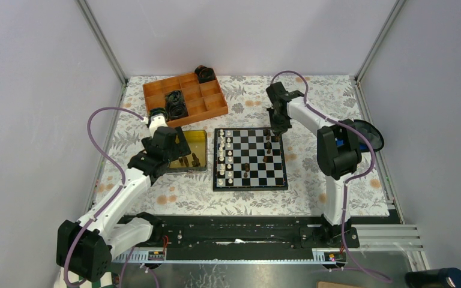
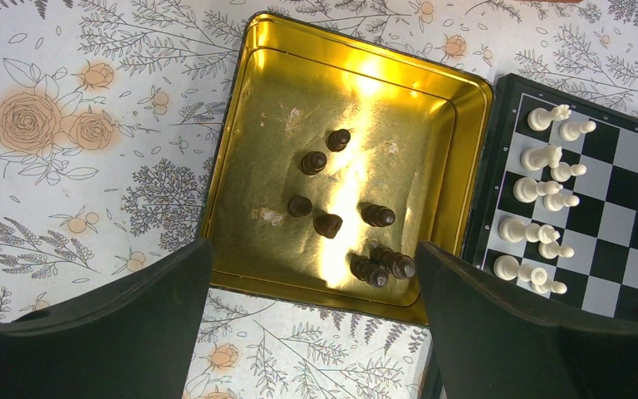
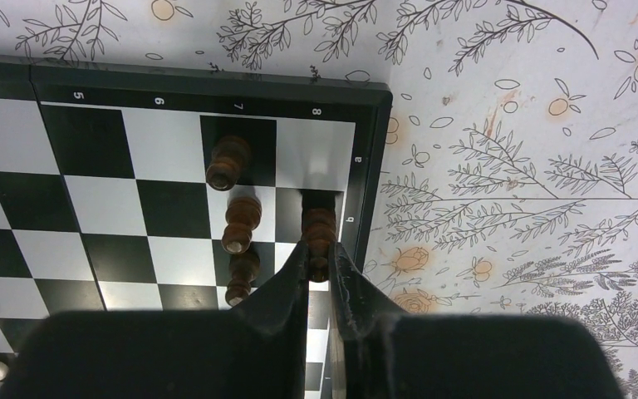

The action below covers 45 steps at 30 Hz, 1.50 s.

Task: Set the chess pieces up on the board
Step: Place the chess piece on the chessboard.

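Left of mid-table, the left claw (image 2: pixel 314 246) hangs with jaws wide over a gold tin (image 2: pixel 399 108) holding several dark pieces (image 2: pixel 328 224), gripping nothing. Just right of the tin, mid-table, lies the board (image 1: pixel 251 187), with white pieces (image 2: pixel 540 158) in two rows along its left edge and a few dark ones toward its right. At the board's far right corner the right claw (image 3: pixel 318 249) is pinched narrow on one dark piece (image 3: pixel 319 223) by the right edge, and an orange tray (image 1: pixel 211 111) with black coils (image 1: pixel 174 103) sits at the table's far left.
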### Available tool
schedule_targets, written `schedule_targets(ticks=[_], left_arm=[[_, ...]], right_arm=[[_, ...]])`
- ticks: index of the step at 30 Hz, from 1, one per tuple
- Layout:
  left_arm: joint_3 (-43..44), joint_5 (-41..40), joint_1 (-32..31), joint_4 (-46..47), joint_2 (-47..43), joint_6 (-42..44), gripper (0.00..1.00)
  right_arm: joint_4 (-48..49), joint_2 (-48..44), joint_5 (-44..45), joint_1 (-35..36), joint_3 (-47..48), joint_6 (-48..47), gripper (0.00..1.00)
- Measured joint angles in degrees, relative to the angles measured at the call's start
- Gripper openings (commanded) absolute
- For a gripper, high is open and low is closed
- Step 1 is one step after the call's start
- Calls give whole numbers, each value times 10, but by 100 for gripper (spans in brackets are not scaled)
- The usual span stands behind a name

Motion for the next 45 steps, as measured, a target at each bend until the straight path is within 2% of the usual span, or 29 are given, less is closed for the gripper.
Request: schedule_targets(ticks=[10, 12, 16, 19, 22, 33, 39, 45], left_arm=[[0, 0, 0, 0, 2, 0, 99], [0, 0, 0, 0, 3, 0, 99], [0, 0, 0, 0, 4, 0, 99], [0, 0, 0, 0, 4, 0, 99], [0, 0, 0, 0, 5, 0, 99], [0, 0, 0, 0, 7, 0, 99], [0, 1, 0, 0, 8, 0, 99], [0, 1, 0, 0, 10, 0, 99]], right_arm=[[5, -3, 0, 2, -5, 0, 0], [5, -3, 0, 3, -5, 0, 6], [6, -3, 0, 4, -5, 0, 26], [6, -3, -1, 5, -5, 2, 34], [7, -3, -1, 7, -5, 0, 37], [16, -8, 4, 10, -4, -1, 40], [45, -63, 21, 15, -11, -3, 42], [61, -128, 36, 45, -35, -4, 54]])
